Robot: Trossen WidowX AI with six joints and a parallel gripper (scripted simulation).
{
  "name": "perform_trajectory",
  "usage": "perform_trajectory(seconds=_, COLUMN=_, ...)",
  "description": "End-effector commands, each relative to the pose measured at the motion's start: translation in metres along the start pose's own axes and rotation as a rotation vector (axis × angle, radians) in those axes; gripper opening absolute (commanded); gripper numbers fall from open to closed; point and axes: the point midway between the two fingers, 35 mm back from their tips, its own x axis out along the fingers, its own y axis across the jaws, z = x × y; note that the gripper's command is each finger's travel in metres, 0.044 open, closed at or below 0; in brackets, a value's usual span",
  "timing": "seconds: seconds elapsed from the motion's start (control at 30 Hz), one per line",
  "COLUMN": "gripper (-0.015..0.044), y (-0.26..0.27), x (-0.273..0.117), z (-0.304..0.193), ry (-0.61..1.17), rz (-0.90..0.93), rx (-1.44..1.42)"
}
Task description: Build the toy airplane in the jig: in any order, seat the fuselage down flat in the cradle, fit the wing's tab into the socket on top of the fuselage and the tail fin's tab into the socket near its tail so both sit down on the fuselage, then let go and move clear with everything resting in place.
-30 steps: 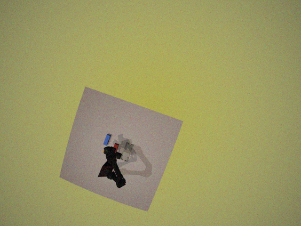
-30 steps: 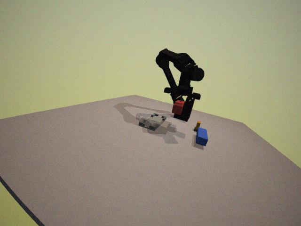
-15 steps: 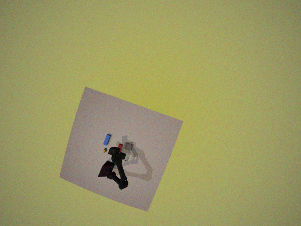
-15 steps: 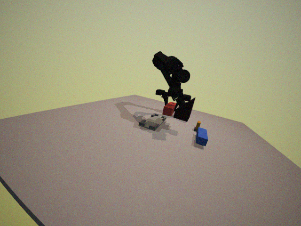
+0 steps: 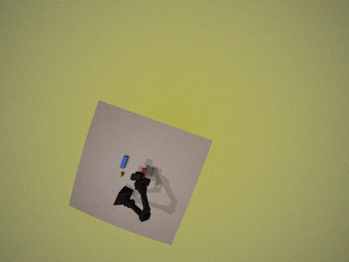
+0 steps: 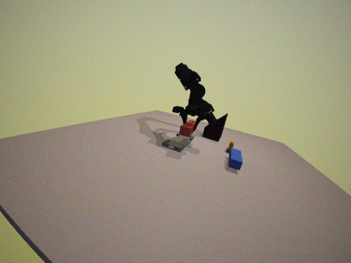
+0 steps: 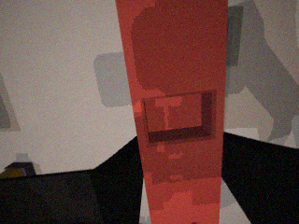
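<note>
The red fuselage (image 5: 144, 171) (image 6: 187, 129) (image 7: 182, 65) is held roughly level. Its open wing socket faces up in the wrist view. My gripper (image 6: 190, 126) (image 7: 171, 136) is shut on its sides. The grey cradle (image 6: 179, 148) (image 5: 152, 170) lies on the table. The fuselage hangs above and beyond its far part in the exterior view; the exact gap cannot be told. A dark piece of the cradle shows right of the fuselage in the wrist view. The blue wing (image 5: 123, 162) (image 6: 235, 159) and the small orange tail fin (image 5: 120, 174) (image 6: 231, 145) (image 7: 10, 174) lie apart from the cradle.
The dark arm base (image 5: 123, 195) (image 6: 215, 130) stands on the mauve table (image 5: 112, 129) (image 6: 141, 192). Arm shadows fall across the cradle and the table beside it. The wing and tail fin lie near each other, on the base's side of the cradle in the exterior view.
</note>
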Motion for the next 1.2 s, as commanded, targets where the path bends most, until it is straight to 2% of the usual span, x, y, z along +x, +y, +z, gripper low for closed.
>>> perform_trajectory(seconds=0.0, gripper=0.0, y=-0.014, x=0.005, z=-0.003, ry=-0.005, rz=-0.011, rx=0.001)
perform_trajectory(seconds=0.27, gripper=0.0, y=-0.03, x=0.012, z=-0.007, ry=0.0, rz=-0.022, rx=0.002)
perform_trajectory(seconds=0.5, gripper=0.0184, y=-0.03, x=0.012, z=-0.007, ry=0.0, rz=-0.022, rx=0.002)
perform_trajectory(seconds=0.53, gripper=0.0195, y=-0.03, x=0.012, z=-0.007, ry=0.0, rz=-0.022, rx=0.002)
perform_trajectory(seconds=1.17, gripper=0.0195, y=-0.03, x=0.012, z=-0.007, ry=0.0, rz=-0.022, rx=0.002)
